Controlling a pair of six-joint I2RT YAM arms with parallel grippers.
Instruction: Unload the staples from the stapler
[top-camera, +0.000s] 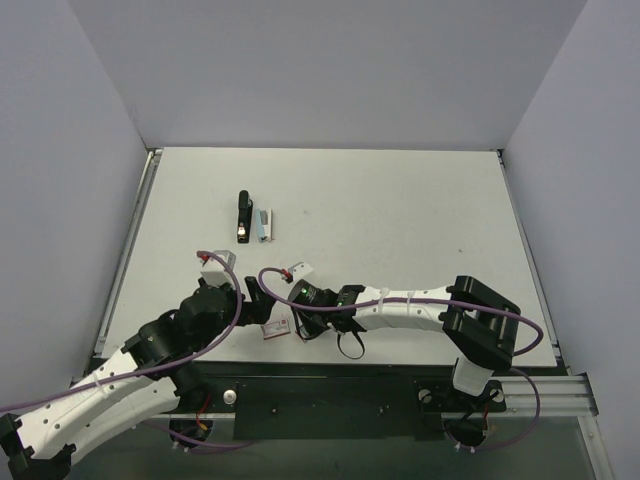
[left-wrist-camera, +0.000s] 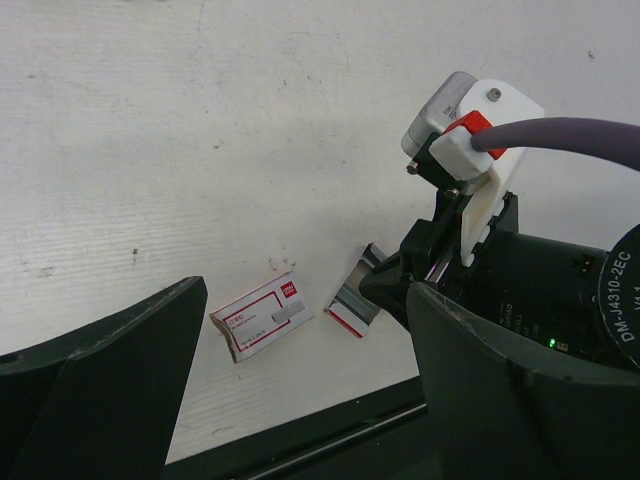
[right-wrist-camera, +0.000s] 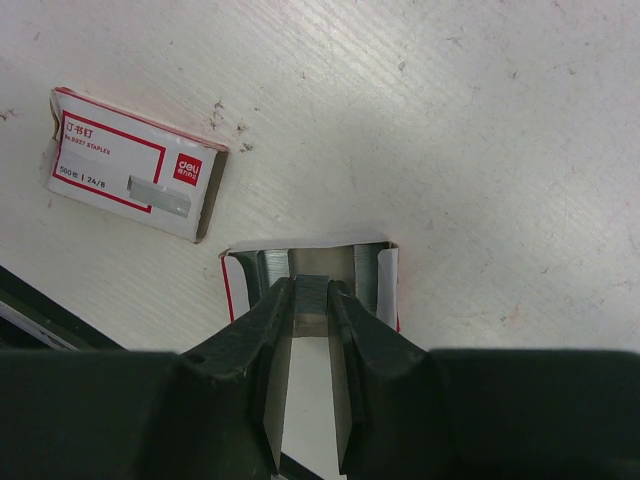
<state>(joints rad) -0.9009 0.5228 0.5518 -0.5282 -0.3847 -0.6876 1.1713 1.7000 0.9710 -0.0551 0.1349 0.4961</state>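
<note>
The slim black stapler (top-camera: 243, 214) lies at the back left of the table, far from both grippers, its silvery tip towards me. My right gripper (right-wrist-camera: 310, 297) reaches into an open red-and-white staple box tray (right-wrist-camera: 375, 275) and is shut on a grey strip of staples (right-wrist-camera: 310, 300). The same gripper shows in the top view (top-camera: 297, 322) near the front edge. The box sleeve (right-wrist-camera: 135, 165) lies just left of the tray. My left gripper (left-wrist-camera: 305, 330) is open and empty, hovering above the sleeve (left-wrist-camera: 262, 317) and the tray (left-wrist-camera: 350, 303).
A small pale blue and white piece (top-camera: 264, 225) lies right beside the stapler. The table's black front edge (left-wrist-camera: 330, 430) runs close under both grippers. Grey walls enclose the table on three sides.
</note>
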